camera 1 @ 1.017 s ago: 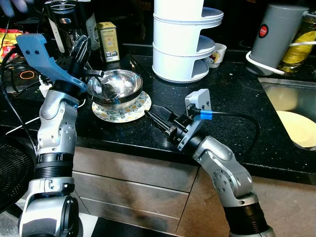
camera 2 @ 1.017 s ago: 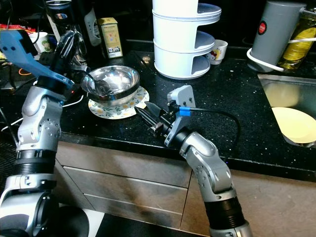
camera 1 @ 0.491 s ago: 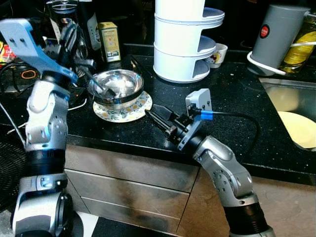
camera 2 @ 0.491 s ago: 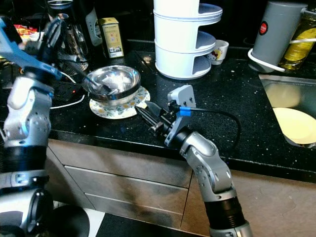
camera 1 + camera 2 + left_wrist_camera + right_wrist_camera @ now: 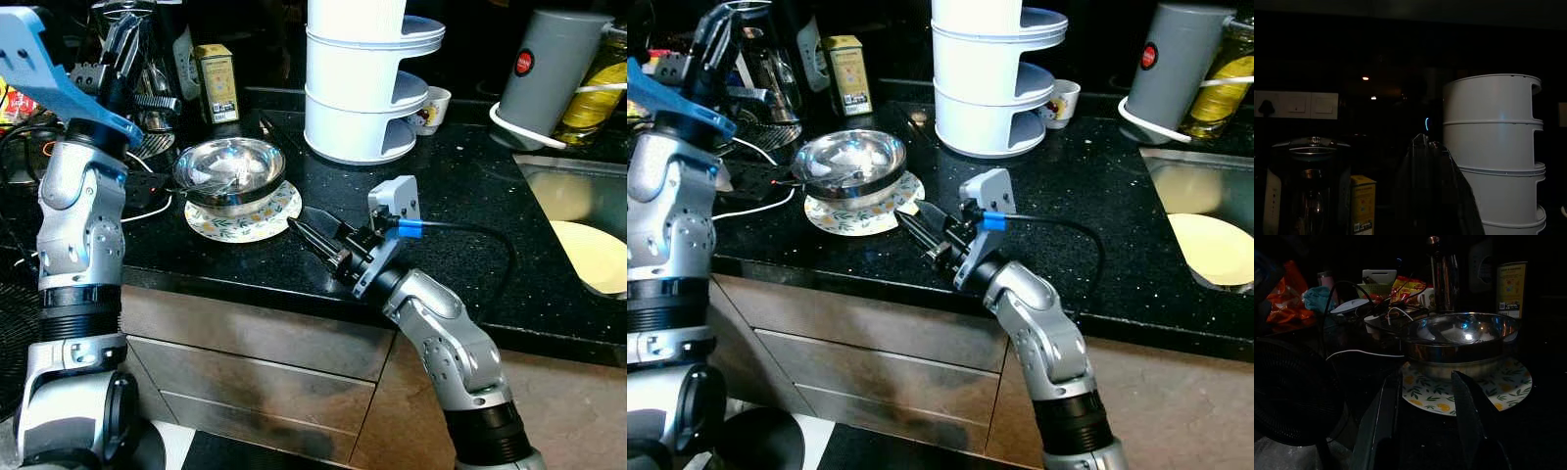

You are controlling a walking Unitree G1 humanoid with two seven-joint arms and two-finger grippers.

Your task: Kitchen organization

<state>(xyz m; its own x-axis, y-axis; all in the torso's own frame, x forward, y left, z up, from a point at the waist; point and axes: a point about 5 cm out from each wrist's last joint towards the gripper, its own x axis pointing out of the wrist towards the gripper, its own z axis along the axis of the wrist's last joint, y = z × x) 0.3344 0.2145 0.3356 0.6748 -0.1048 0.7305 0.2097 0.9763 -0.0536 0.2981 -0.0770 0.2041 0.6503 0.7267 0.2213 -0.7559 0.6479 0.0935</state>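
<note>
Steel bowl (image 5: 228, 172) is seated upright, mouth up, on a flowered plate (image 5: 257, 217) near the front edge of the black speckled counter (image 5: 470, 245), toward its left end. The right gripper (image 5: 306, 231) is held low over the counter just beside the plate's rim, its long axis aimed at the plate, fingers (image 5: 1469, 416) spread apart and holding nothing. The left gripper (image 5: 121, 41) is raised above the counter's left end, pointing up and back; whether it is spread cannot be told. A white tiered stand (image 5: 364, 83) is set behind the bowl, a yellow box (image 5: 217, 82) and a glass jug (image 5: 759, 59) toward the back left. A grey flask (image 5: 548, 78) and a sink (image 5: 578, 225) are seen at the right end. White cables (image 5: 749, 203) lie at the left edge.
</note>
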